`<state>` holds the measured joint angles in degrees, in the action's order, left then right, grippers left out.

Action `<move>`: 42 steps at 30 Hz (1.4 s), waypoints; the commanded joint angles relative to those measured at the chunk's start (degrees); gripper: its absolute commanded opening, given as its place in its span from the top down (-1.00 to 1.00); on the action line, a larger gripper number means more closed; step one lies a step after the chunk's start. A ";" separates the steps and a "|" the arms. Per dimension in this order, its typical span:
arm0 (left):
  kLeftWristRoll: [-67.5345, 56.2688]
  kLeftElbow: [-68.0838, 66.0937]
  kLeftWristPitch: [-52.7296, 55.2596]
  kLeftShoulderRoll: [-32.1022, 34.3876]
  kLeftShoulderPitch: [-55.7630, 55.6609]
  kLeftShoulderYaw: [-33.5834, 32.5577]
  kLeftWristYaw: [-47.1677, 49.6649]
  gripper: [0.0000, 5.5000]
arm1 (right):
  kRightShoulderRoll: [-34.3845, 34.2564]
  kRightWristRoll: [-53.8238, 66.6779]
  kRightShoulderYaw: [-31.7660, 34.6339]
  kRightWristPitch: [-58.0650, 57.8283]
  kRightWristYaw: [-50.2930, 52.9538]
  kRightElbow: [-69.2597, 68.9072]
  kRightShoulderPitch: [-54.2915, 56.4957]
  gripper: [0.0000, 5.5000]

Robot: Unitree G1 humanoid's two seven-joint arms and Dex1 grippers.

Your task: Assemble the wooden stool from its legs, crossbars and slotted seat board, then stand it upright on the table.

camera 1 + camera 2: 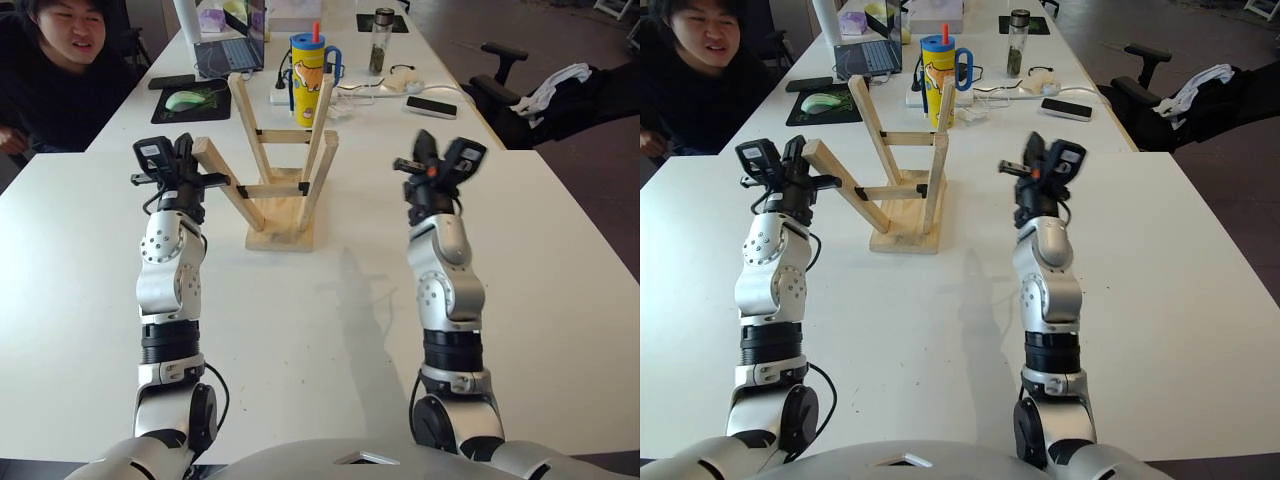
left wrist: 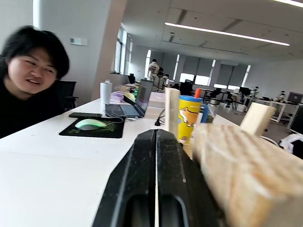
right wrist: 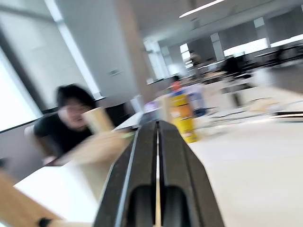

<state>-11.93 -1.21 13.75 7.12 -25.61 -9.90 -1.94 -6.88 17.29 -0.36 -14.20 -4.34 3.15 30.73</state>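
The wooden stool point(image 1: 280, 185) rests upside down on its seat board point(image 1: 281, 236) at the middle of the white table point(image 1: 330, 330), legs pointing up and joined by crossbars. My left gripper point(image 1: 184, 152) is shut and holds nothing. It is raised right beside the top end of the slanted left leg point(image 1: 210, 158). In the left wrist view that leg end point(image 2: 239, 168) lies close against the shut fingers point(image 2: 142, 161). My right gripper point(image 1: 424, 146) is shut too, raised to the right of the stool and well apart from it, its fingers point(image 3: 144, 146) pressed together.
Behind the stool stand a yellow cup point(image 1: 308, 82), a laptop point(image 1: 229, 48), a mouse on a dark mat point(image 1: 186, 99), a phone point(image 1: 431, 106) and a bottle point(image 1: 382, 40). A person sits at the far left. An office chair point(image 1: 500, 85) is at the right.
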 commanded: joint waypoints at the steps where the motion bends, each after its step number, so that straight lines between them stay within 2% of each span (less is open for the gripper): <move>1: 0.80 -0.23 6.35 -1.63 2.73 9.85 -6.27 1.00 | -3.05 2.43 -12.37 -10.75 -18.12 12.66 3.30 1.00; 8: 2.05 -1.24 6.20 -0.60 3.61 5.55 -2.55 1.00 | 7.58 1.07 -0.97 -19.37 -8.67 1.50 -6.85 1.00; 15: 4.36 0.24 2.15 -0.24 4.45 0.06 4.16 1.00 | 7.80 -0.01 8.05 -9.65 -0.53 0.04 -5.90 1.00; 18: 4.13 0.15 2.84 -0.51 4.71 0.93 3.09 1.00 | 9.34 0.32 8.99 -6.98 -2.45 3.76 -2.84 1.00; 26: 4.67 -4.21 4.70 2.35 6.70 2.28 -1.08 1.00 | 16.53 1.13 8.90 8.25 -26.58 34.54 16.47 1.00; 30: 5.48 -9.71 5.38 5.86 5.16 3.37 -5.31 1.00 | 17.47 1.74 7.14 15.72 -45.27 45.98 22.75 1.00; 35: 5.51 -11.91 5.80 5.51 2.67 4.48 -6.88 1.00 | 16.09 2.14 4.32 15.71 -60.77 47.63 23.78 1.00; 38: 5.50 -12.03 6.18 4.92 2.32 5.33 -7.45 1.00 | 14.77 2.18 2.36 13.54 -64.83 44.50 21.65 1.00; 42: 5.71 -12.73 5.99 4.82 2.24 5.71 -7.82 1.00 | 10.68 0.76 -2.39 12.20 -63.88 35.89 16.28 1.00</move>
<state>-6.58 -13.17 19.44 12.26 -22.30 -5.03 -9.04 6.49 18.87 0.15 -0.72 -68.43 43.70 49.98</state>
